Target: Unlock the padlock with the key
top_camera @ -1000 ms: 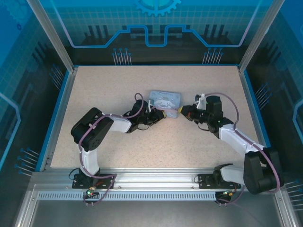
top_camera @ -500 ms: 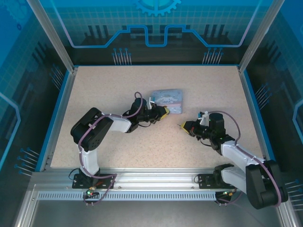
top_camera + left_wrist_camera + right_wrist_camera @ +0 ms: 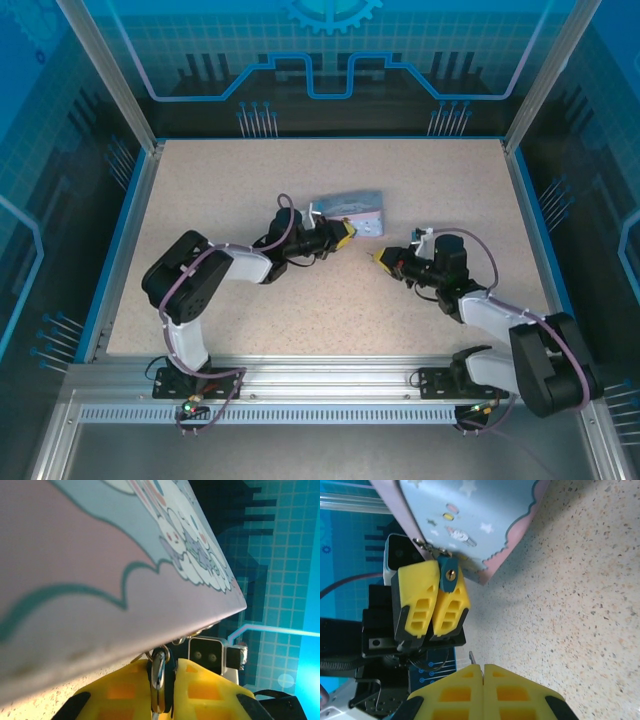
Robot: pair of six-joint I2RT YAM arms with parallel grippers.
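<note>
Padlock (image 3: pixel 449 575) was pinched keyhole-outward in the nearly closed left gripper (image 3: pixel 343 233), cartoon-print tin (image 3: pixel 470 520) tilted with it, so the key (image 3: pixel 472 657) clamped in the closed right gripper (image 3: pixel 482 667) could be aimed.

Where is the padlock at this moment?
In the right wrist view, the padlock sits pinched in the left gripper, upper left, just below the corner of the cartoon-print tin.

Pale blue and pink tin (image 3: pixel 470 515) with cartoon print, yellow fingers (image 3: pixel 451 602), teal padlock (image 3: pixel 448 573), speckled beige table (image 3: pixel 580 605).
</note>
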